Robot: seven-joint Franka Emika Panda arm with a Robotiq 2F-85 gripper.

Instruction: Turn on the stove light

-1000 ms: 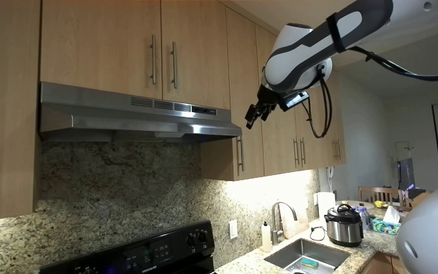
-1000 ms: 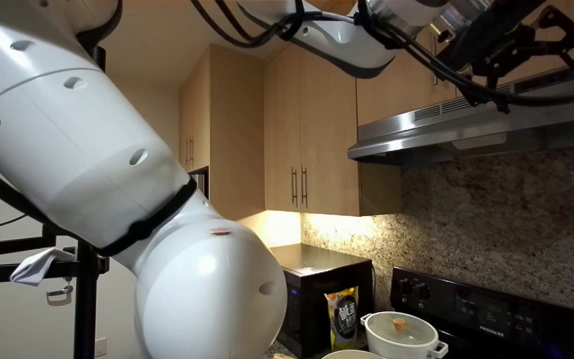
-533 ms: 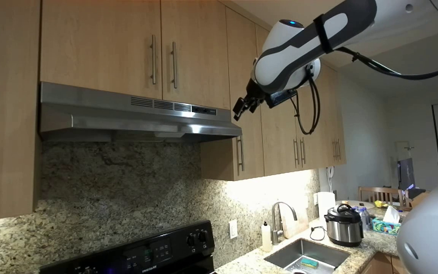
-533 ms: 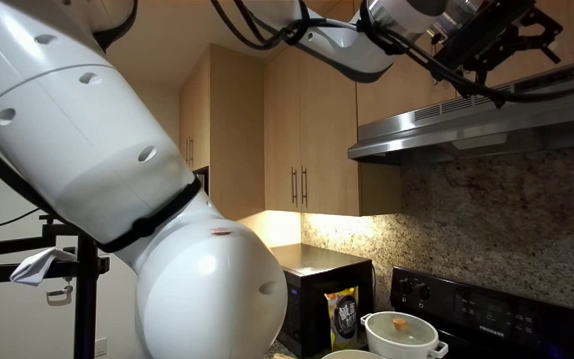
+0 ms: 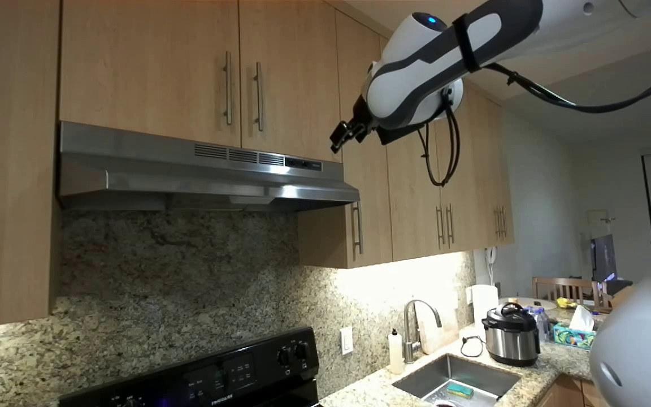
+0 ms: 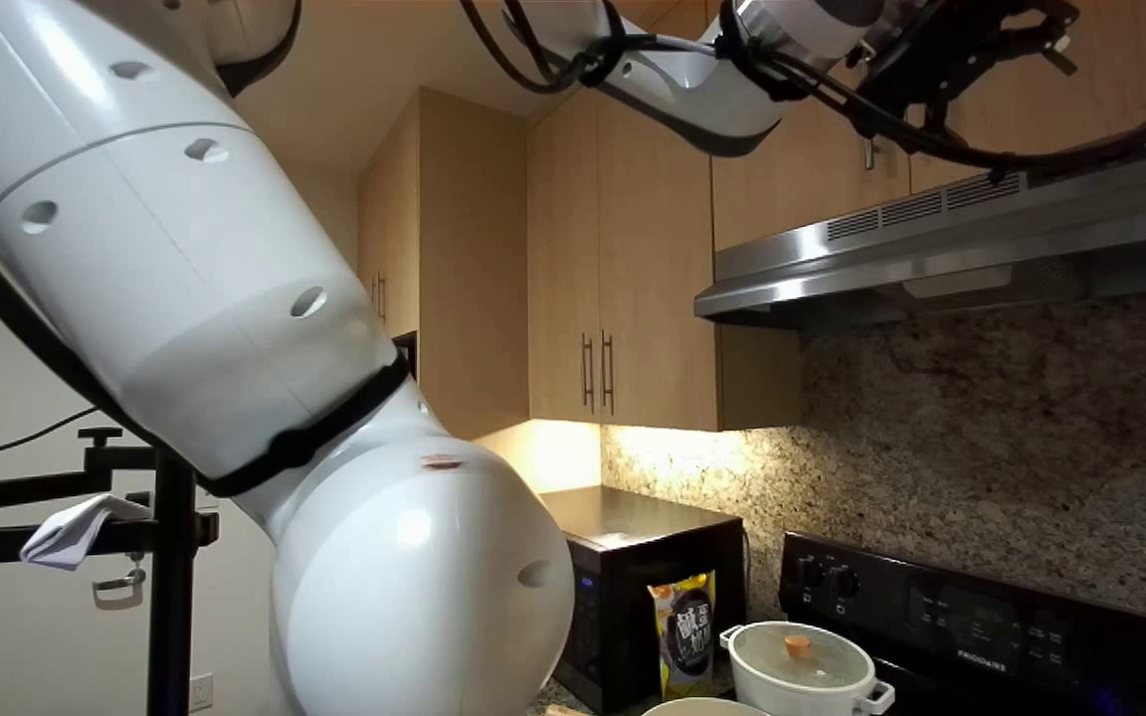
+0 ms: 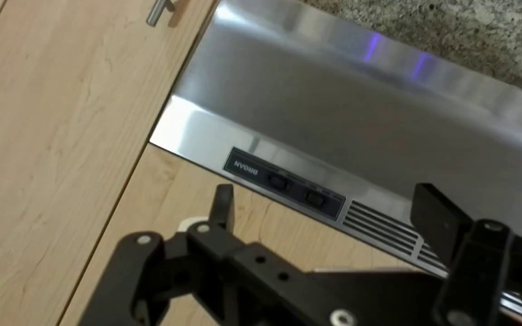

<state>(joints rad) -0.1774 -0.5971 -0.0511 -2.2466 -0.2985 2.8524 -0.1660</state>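
Observation:
The stainless range hood (image 5: 201, 176) hangs over the stove; it also shows in an exterior view (image 6: 931, 261) and in the wrist view (image 7: 333, 104). Its black switch panel (image 7: 245, 165) is marked BROAN and carries two small dark rocker switches (image 7: 278, 182) (image 7: 315, 198). The panel also shows in an exterior view (image 5: 303, 164). The lamp cover (image 6: 956, 281) under the hood looks unlit. My gripper (image 7: 326, 192) is open and empty, its fingers wide apart, with the panel showing between the fingertips. In both exterior views it (image 5: 346, 140) (image 6: 1006, 99) is above hood-panel height, apart from the hood.
Wooden cabinets (image 5: 150, 68) with bar handles (image 5: 259, 96) stand above the hood. A black stove (image 5: 218, 367), a white lidded pot (image 6: 802, 666) and a microwave (image 6: 653, 557) are below. A black cable (image 6: 1050, 159) loops from the arm in front of the cabinets.
My gripper has moved up and to the left in both exterior views, rising above the hood's panel level. It stays open. The hood and switches look unchanged.

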